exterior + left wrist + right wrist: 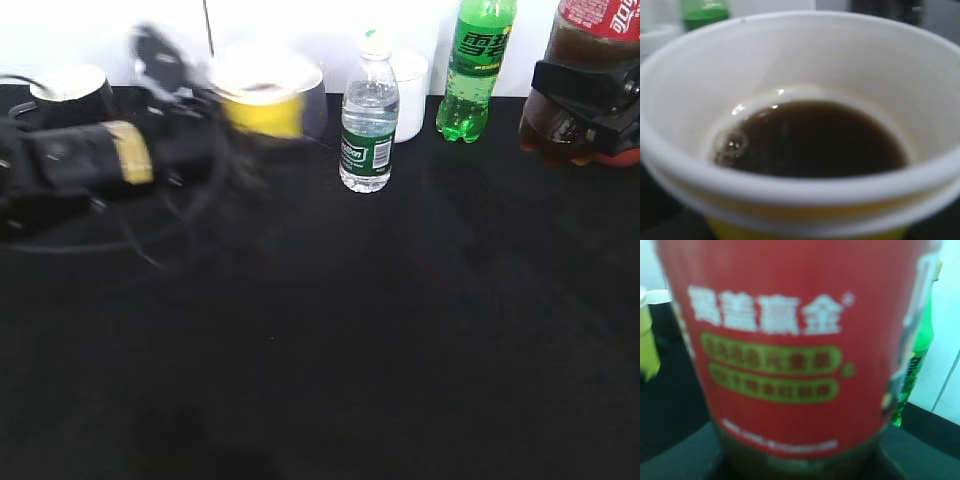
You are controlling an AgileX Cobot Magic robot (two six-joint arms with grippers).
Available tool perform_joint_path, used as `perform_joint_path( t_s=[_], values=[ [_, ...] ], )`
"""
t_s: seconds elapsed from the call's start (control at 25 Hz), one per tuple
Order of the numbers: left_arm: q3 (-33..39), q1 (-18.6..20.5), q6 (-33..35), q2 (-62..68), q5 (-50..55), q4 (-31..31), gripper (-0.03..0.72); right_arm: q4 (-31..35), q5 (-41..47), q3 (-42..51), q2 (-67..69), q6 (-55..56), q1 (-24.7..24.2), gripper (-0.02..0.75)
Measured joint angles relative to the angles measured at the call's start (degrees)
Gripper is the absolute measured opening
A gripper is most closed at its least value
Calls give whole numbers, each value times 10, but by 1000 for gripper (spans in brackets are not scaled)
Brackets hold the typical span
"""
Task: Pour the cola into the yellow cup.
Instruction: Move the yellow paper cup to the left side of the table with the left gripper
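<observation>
The yellow cup is blurred at the back left of the black table, level with the tip of my left arm. In the left wrist view the cup fills the frame, with dark brown cola pooled in its white inside. My left gripper is blurred by motion and appears shut on the cup; its jaws are hidden. The cola bottle, red-labelled, is at the far right, held off the table in my shut right gripper. Its red label fills the right wrist view.
A small water bottle stands mid-back with a white cup behind it. A green soda bottle stands at the back right and also shows in the right wrist view. A black mug is at the far left.
</observation>
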Motion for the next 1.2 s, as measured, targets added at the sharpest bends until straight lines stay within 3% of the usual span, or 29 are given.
perform_joint_path(
  t_s=[0.24, 0.32, 0.44, 0.56, 0.68, 0.92, 0.96, 1.08, 1.2],
  values=[
    [0, 93, 7, 40, 4, -33, 440, 0, 0, 0, 0, 1, 0, 365],
    [0, 96, 66, 72, -15, -75, 440, 0, 0, 0, 0, 1, 0, 365],
    [-4, 96, 84, 136, -98, -136, 440, 0, 0, 0, 0, 1, 0, 365],
    [-37, 96, 85, 183, -107, -139, 440, 0, 0, 0, 0, 1, 0, 365],
    [-81, 96, 85, 197, -37, -136, 440, 0, 0, 0, 0, 1, 0, 365],
    [-87, 96, 89, 208, -36, -135, 440, 0, 0, 0, 0, 1, 0, 365],
    [-87, 96, 89, 208, -35, -135, 447, 0, 0, 0, 0, 1, 0, 365],
    [-86, 95, 88, 198, -11, -130, 603, 0, 1, 0, 0, 1, 0, 365],
    [-44, 96, 86, 157, 23, -135, 634, 21, 9, 0, 0, 1, 0, 365]
  ],
)
